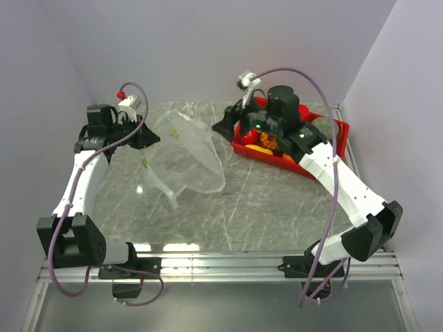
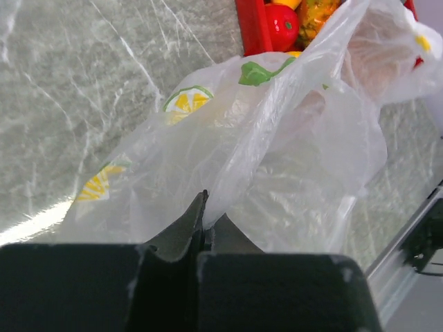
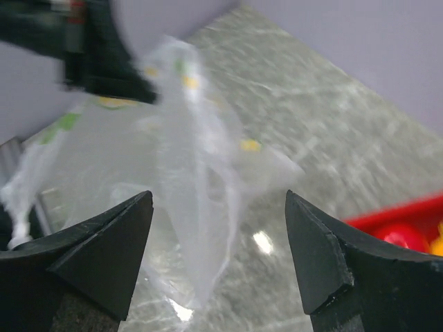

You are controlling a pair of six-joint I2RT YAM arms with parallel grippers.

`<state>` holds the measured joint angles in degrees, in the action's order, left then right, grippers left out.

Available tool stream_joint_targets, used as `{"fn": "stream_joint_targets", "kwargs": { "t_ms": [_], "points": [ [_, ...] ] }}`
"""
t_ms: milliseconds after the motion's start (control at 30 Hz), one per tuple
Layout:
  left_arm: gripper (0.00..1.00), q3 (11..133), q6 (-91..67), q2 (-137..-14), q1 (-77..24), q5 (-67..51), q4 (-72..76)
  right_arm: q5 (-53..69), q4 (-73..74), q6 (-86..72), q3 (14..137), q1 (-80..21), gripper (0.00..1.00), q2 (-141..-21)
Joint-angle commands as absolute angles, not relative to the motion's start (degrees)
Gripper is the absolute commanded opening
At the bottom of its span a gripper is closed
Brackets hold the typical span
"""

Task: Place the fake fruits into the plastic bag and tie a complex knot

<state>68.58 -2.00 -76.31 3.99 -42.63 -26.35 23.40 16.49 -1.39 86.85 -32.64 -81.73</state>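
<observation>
In the overhead view the plastic bag (image 1: 185,155) hangs from the left gripper over the marble tabletop (image 1: 277,200) left of centre, a see-through crinkled sheet with small yellow and green prints, its upper left edge lifted toward the left gripper (image 1: 143,135). The left wrist view shows that gripper (image 2: 205,207) with its two dark fingers pressed together on a fold of the film, no gap between them, and the bag (image 2: 277,159) billowing away from them toward the upper right of the frame, printed with lemon slices and a green leaf. At the top edge of that view, past the bag, stands the corner of the red tray (image 2: 251,28) with a red fruit (image 2: 282,24) and an orange-yellow one beside it. Seen from above, the red tray (image 1: 337,135) sits in the upper right of the table, and the fake fruits (image 1: 266,142) lie inside it, red, orange and yellow, partly hidden under the right arm's wrist; none can be made out inside the bag. The right gripper (image 1: 227,126) reaches out from the tray's left end toward the bag, close to it but apart. In the right wrist view its fingers (image 3: 111,256) stand wide apart with nothing between them; the gripper (image 3: 219,200) faces the blurred bag (image 3: 187,138), whose top is pinched by the left gripper (image 3: 97,48) in the upper left of the frame, while a strip of the tray (image 3: 408,211) with a red fruit shows at lower right
</observation>
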Motion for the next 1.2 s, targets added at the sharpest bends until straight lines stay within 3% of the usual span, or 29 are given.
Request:
{"fn": "stream_joint_targets", "kwargs": {
  "t_ms": [0, 400, 533, 800, 867, 1000, 1167],
  "points": [
    [0.00, 68.73, -8.78, -78.39, 4.04, -42.98, -23.65, 28.39, 20.12, 5.27, 91.04, -38.31, 0.83, -85.68],
    [0.00, 71.01, -28.99, -90.51, 4.39, -43.42, -18.99, 25.85, 27.15, 13.53, 92.03, -59.32, 0.71, -103.34],
    [0.00, 71.19, -34.79, -93.42, 5.62, -44.65, -16.61, 24.26, 29.62, 15.46, 88.43, -59.15, 0.56, -107.75],
    [0.00, 69.79, -39.46, -95.19, 8.00, -45.79, -12.92, 21.10, 32.52, 22.58, 77.00, -57.84, 0.28, -100.47],
    [0.00, 68.21, -40.16, -94.31, 7.91, -46.57, -12.40, 21.27, 30.86, 22.06, 75.33, -55.20, 0.33, -96.70],
    [0.00, 66.62, -39.99, -92.82, 7.82, -46.50, -12.92, 20.13, 23.65, 19.60, 76.28, -52.91, 0.69, -85.79],
    [0.00, 65.31, -39.82, -92.37, 7.73, -46.67, -12.57, 24.87, 24.17, 15.75, 86.11, -49.67, 0.87, -86.65]
  ]
}}
